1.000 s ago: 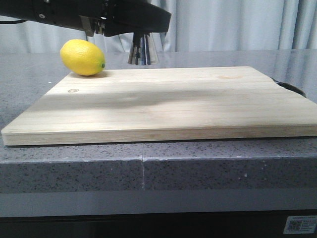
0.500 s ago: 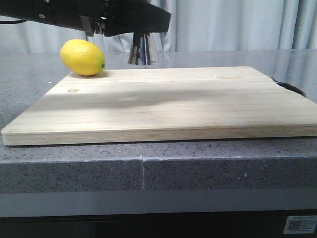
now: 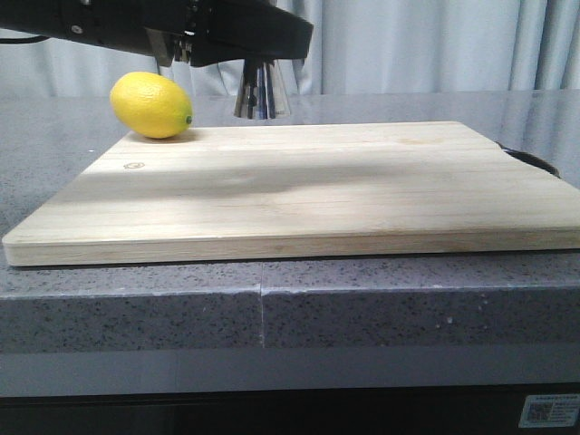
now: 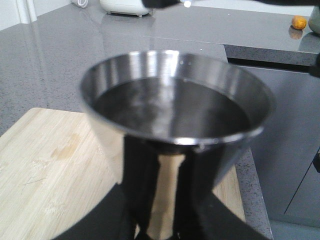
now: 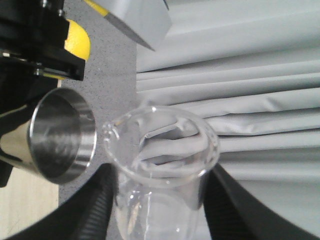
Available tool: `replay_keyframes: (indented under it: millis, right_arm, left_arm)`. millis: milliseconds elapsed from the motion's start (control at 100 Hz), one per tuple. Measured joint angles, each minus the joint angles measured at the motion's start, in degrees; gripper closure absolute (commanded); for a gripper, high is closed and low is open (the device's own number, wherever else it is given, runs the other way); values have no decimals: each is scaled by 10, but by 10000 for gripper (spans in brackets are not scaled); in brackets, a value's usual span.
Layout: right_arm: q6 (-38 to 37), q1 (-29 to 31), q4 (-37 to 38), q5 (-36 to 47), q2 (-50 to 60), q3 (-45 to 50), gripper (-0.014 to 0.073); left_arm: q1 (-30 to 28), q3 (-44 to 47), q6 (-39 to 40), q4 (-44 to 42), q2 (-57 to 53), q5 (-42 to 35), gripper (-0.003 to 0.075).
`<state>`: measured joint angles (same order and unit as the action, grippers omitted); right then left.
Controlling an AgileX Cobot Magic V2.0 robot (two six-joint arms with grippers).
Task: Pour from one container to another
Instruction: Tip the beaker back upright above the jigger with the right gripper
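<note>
A: Start at the claws. What's the right gripper (image 5: 157, 220) doing?

B: Its fingers are clamped either side of the beaker (image 5: 162, 165). The beaker is tipped so its lip points at the jigger (image 5: 57, 137), close beside the steel rim. I can't make out liquid left in it; the glass looks nearly clear.

A: And the left gripper (image 4: 165, 210)?

B: Closed on the jigger's narrow waist, dark fingers wrapping it. It holds the jigger upright, mouth open upward, which makes sense: it's the receiver and has to stay level. From its wrist camera there's dark liquid filling much of the upper cup.

A: So the pour is mostly done?

B: That's my guess. Filled cup, near-clear beaker. The next move probably calls for righting the beaker gently so no drip falls.

A: Where is all this happening?

B: Held in the air at the far edge of the board (image 3: 299, 190). The front camera shows only the jigger's flared lower end below the arm (image 3: 181, 32). A lemon (image 3: 150, 105) rests at the board's far left corner, near but apart.
</note>
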<state>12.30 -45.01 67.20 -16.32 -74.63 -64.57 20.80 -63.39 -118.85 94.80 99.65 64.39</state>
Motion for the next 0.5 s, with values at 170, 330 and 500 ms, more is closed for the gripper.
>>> replay_keyframes:
  millis: [170, 330, 500]
  right_arm:
    - [-9, 0, -13, -5, 0, 0, 389]
    - [-26, 0, -18, -11, 0, 0, 389]
    - [-50, 0, -21, -14, 0, 0, 389]
  left_arm:
    - [0, 0, 0, 0, 0, 0, 739]
    - [0, 0, 0, 0, 0, 0, 739]
    - [0, 0, 0, 0, 0, 0, 739]
